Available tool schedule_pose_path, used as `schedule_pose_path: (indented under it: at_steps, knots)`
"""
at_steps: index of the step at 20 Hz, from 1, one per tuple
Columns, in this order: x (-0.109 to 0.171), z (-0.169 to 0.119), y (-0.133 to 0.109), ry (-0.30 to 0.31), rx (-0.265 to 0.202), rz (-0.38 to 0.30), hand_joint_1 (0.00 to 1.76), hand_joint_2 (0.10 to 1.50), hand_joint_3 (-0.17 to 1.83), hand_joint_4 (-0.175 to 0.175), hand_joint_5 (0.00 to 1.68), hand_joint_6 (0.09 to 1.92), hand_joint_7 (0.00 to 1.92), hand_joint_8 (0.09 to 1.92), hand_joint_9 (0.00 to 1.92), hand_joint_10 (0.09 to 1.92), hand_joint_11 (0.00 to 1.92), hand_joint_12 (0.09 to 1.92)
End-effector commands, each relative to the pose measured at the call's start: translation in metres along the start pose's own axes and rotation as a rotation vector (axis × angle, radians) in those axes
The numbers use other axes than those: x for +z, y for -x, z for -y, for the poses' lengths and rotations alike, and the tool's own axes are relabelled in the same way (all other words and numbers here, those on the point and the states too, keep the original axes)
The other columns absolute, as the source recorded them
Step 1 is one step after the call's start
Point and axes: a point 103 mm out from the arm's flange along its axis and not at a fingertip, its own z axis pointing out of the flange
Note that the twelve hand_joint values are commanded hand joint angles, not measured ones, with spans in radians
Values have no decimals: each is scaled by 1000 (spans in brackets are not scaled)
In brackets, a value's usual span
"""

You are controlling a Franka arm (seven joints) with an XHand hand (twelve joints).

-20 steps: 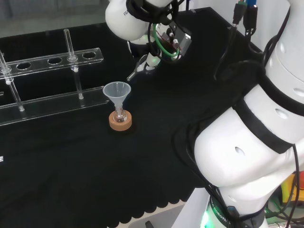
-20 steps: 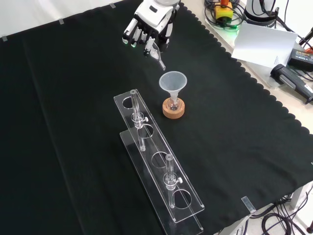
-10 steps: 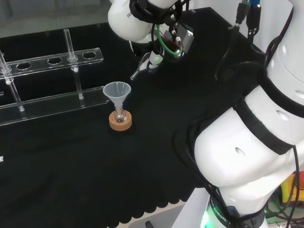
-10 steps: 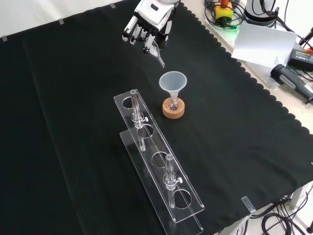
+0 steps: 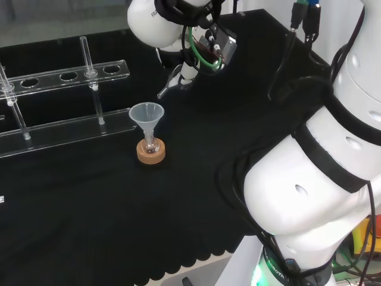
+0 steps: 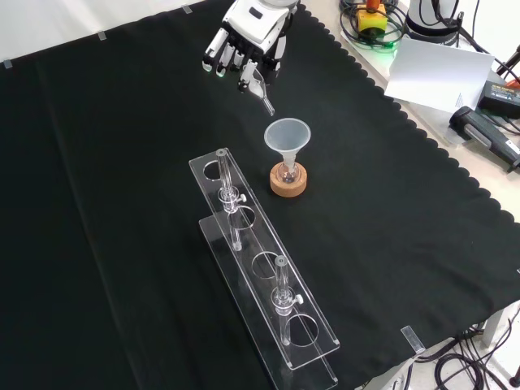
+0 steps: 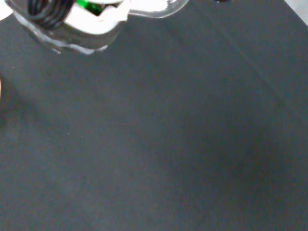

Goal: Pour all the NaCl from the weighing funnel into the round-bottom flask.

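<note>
1. The robot hand (image 6: 244, 49) hangs above the counter (image 6: 122, 162), fingers curled round the weighing funnel (image 6: 262, 95), whose spout slants down.
2. The round-bottom flask (image 6: 288, 173) sits in a cork ring (image 6: 288, 184), a plastic funnel (image 6: 287, 136) in its neck, near the spout tip in the front view.

In the front view, my hand (image 6: 244, 45) is hovering at upper centre; the funnel (image 6: 287, 138) is sitting in the flask (image 6: 287, 173) on its cork ring (image 6: 288, 184) below, the rack (image 6: 264, 276) lying lower left.
</note>
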Motion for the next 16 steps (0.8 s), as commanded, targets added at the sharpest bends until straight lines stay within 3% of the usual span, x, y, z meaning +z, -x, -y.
schedule_pose_path:
  at_steps: [1, 16]
  knots:
    - [-2, -3, -8, 5, -35, 44, 1123, 726, 445, 175, 1403, 334, 1648, 87, 1194, 119, 0, 1555]
    - [-21, -24, -44, 9, -130, 172, 1123, 719, 458, 175, 1402, 339, 1649, 87, 1205, 120, 0, 1553]
